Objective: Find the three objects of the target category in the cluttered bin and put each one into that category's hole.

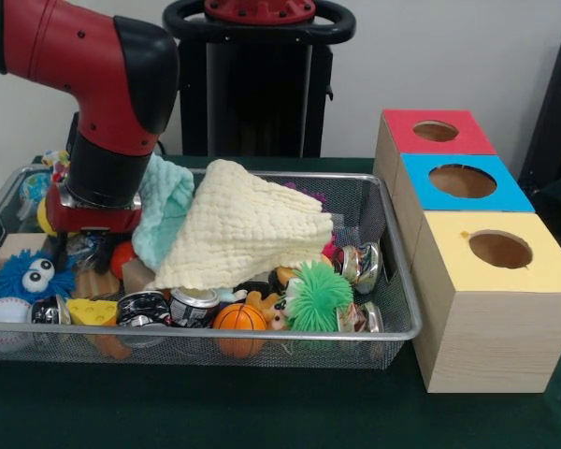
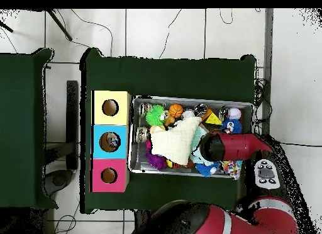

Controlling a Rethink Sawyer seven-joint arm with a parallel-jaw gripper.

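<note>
Arm down in the bin's left half; target category not identifiable.

Near rim of the wire-mesh bin [image 1: 262, 334]: a hard, round mini basketball [image 1: 239, 318], a green spiky rubber ball [image 1: 318, 296], dented metal cans [image 1: 194, 305]. Behind them a quilted cream cloth [image 1: 243, 234] drapes the heap, lying at 3 o'clock from the gripper [image 1: 93, 223], whose finger state I cannot tell. Farther, at 3 o'clock of the bin, are wooden boxes [image 1: 491, 309] with round holes.

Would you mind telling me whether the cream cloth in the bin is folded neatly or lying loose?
Lying loose: the cream cloth is draped unevenly over the toys in the wire bin, its edges rumpled.
</note>
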